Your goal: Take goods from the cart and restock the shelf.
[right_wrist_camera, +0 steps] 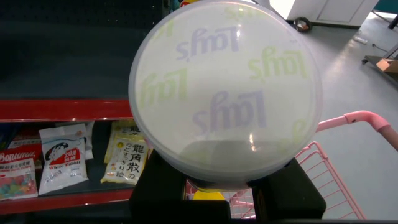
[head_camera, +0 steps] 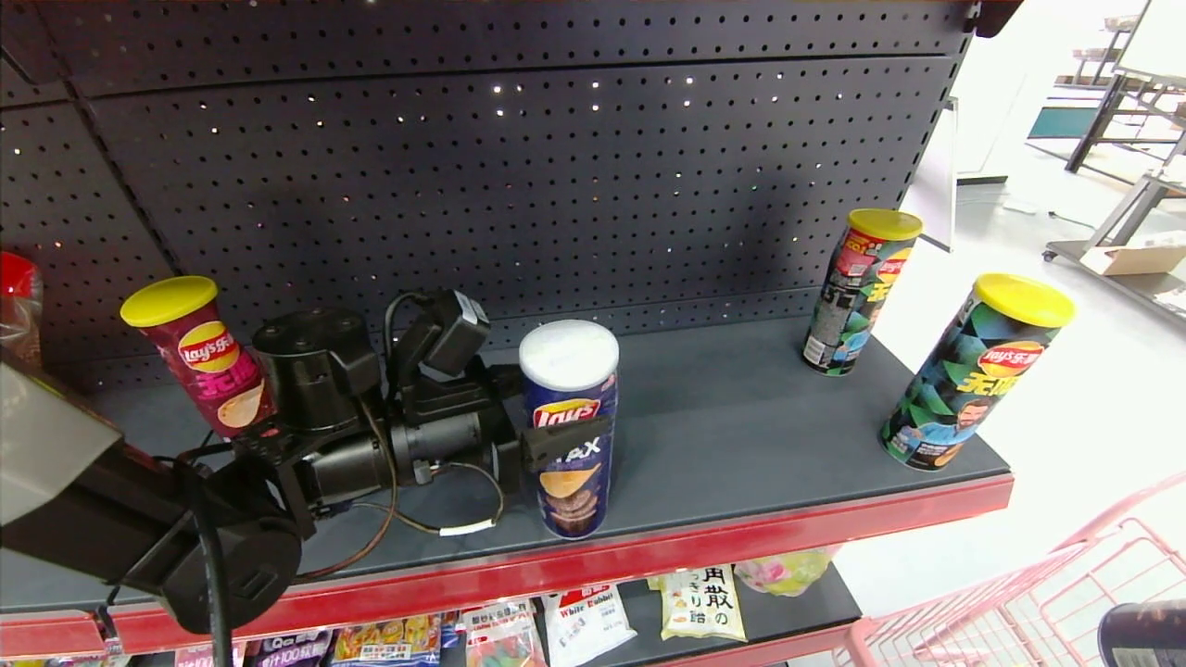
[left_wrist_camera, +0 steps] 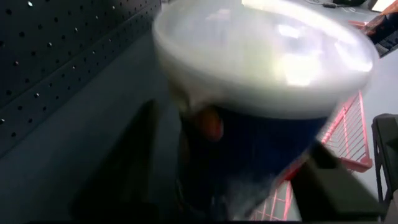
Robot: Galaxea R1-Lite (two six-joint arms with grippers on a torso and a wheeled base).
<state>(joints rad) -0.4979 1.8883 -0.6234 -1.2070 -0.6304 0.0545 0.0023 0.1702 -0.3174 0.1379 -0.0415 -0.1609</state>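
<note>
A blue chips can (head_camera: 567, 421) with a white lid stands upright near the front of the dark shelf board (head_camera: 732, 445). My left gripper (head_camera: 563, 437) lies low over the board and is opening around the can's middle, one finger crossing its front. Close up, the same blue can (left_wrist_camera: 261, 81) sits between the dark fingers (left_wrist_camera: 127, 165) of the left gripper (left_wrist_camera: 236, 183). My right gripper (right_wrist_camera: 227, 190) is off the shelf, over the pink cart (right_wrist_camera: 348, 162), shut on a second can with a translucent lid (right_wrist_camera: 227, 93).
A pink can (head_camera: 199, 357) stands at the back left of the board. Two green-black cans (head_camera: 862, 292) (head_camera: 977, 371) stand at the right end. A pegboard wall backs the shelf. Snack bags (head_camera: 700, 602) fill the lower shelf. The pink cart (head_camera: 1066, 584) is at lower right.
</note>
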